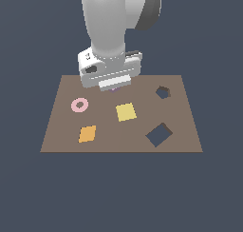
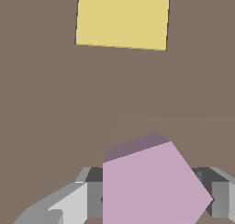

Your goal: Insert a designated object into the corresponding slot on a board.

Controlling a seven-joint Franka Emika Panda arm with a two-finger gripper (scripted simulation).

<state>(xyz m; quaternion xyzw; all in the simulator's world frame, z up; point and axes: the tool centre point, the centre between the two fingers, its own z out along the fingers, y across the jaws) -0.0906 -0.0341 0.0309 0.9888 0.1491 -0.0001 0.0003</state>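
The pale lilac block [image 2: 151,186] sits between my fingers in the wrist view, with a finger against each of its sides. In the exterior view only a purple sliver of it [image 1: 113,89] shows under my gripper [image 1: 114,86], which is low over the back middle of the brown board [image 1: 190,131]. My gripper [image 2: 153,200] is shut on the block. I cannot tell whether the block rests on the board or is just above it. The small many-sided slot [image 1: 163,91] lies at the board's back, toward the exterior view's right of my gripper, and is empty.
A yellow square [image 1: 126,112] lies mid-board just in front of my gripper and shows in the wrist view [image 2: 121,19]. A pink ring [image 1: 79,104] and an orange diamond [image 1: 87,133] lie toward the exterior view's left. A larger dark diamond hole [image 1: 159,134] is at the front right.
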